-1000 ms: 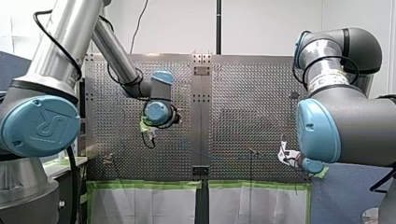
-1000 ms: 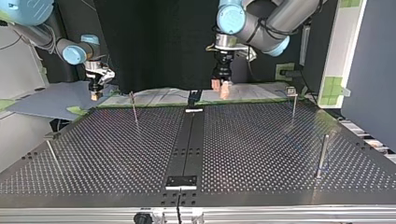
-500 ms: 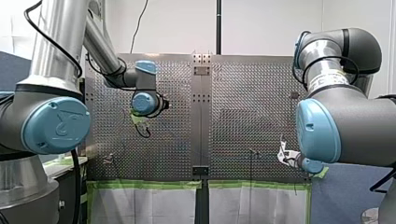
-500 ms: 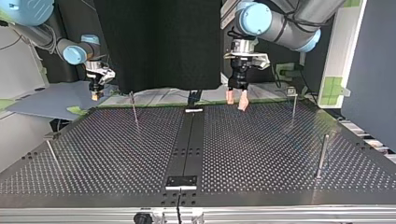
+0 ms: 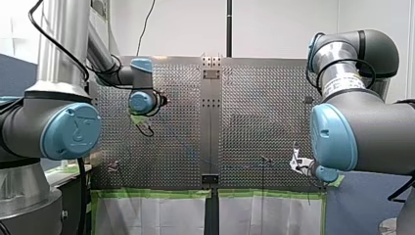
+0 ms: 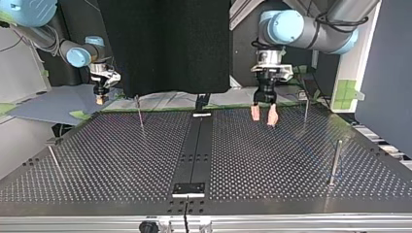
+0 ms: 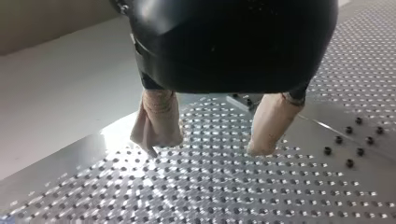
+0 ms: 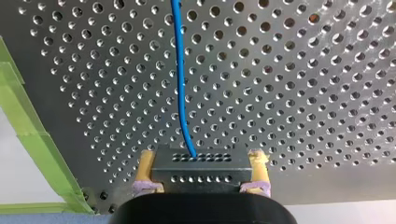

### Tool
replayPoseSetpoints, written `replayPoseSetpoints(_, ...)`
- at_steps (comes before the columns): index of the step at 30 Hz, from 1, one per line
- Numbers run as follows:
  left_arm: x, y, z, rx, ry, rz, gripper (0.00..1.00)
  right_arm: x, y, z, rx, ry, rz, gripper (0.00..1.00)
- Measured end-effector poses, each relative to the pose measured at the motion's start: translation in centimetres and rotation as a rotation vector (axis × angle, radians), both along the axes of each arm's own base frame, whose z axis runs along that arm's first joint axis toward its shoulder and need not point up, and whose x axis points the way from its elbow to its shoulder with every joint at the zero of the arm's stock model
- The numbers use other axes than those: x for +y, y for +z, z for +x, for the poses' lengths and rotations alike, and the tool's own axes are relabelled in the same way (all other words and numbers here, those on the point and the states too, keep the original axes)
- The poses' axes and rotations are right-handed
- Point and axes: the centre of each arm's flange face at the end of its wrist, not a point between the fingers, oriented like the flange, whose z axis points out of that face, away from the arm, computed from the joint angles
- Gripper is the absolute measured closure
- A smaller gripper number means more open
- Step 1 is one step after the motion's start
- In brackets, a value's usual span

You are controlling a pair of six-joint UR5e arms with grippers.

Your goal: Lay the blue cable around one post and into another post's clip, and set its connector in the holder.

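L claw [image 6: 263,119]: open, beige pads [image 7: 158,122] spread apart, nothing betw. them. It hangs tips-down just over the table [image 6: 272,160], near the edge furthest from the top camera, at that view's right of the dark centre strip [image 6: 193,145]. Thin post [image 6: 305,106] stands near it, further to that view's right, not touching. Thick post [image 6: 335,162] is well apart, nearer the camera.

R claw [image 8: 202,155]: closed on the connector [image 8: 201,173], a dark block w/ rows of small holes. Yellow pads [image 8: 259,161] press on its two ends. Cable [image 8: 181,84], blue, leaves the connector's middle and runs straight ahead of the claw, across the table's holes and out of the wrist view. Green tape [image 8: 25,126] lines the table edge beside the claw.

In the top view R claw sits at the left, past the table's far corner and above a grey sheet [image 6: 53,109], well apart from L claw. Slim post [image 6: 139,112] stands on the table betw. the two claws, closer to R claw.

Cable is too faint to trace in the front & top views, so can't tell whether it touches any post.
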Motion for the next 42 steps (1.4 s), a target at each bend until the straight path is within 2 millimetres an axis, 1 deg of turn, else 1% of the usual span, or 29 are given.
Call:
replayPoseSetpoints(4,1.4,-0.6,0.3,-0.011,-0.006,-0.035,0.0,0.0,0.0,0.1,0.0,0.001,0.001,1.0)
replayPoseSetpoints(7,2.7,-1.4,0.2,-0.012,-0.001,-0.061,0.0,0.1,-0.1,0.1,0.0,0.001,0.002,1.0)
replayPoseSetpoints(14,5.7,-3.2,-0.2,-0.014,0.067,-0.126,0.0,0.1,-0.1,0.2,0.0,0.003,0.002,1.0)
replayPoseSetpoints(16,6.5,-3.3,-0.1,-0.023,0.09,-0.144,0.0,0.1,-0.1,0.2,0.0,0.003,0.003,1.0)
replayPoseSetpoints(21,8.5,-2.5,1.0,-0.083,0.149,-0.2,0.0,0.1,-0.1,0.2,0.001,0.004,0.003,1.0)
replayPoseSetpoints(29,9.4,-0.6,2.7,-0.17,0.157,-0.245,0.0,0.2,-0.2,0.3,0.003,0.006,0.005,1.0)
replayPoseSetpoints(42,11.5,1.7,5.1,-0.16,0.255,-0.314,0.0,0.3,-0.5,0.4,0.003,0.007,0.008,1.0)
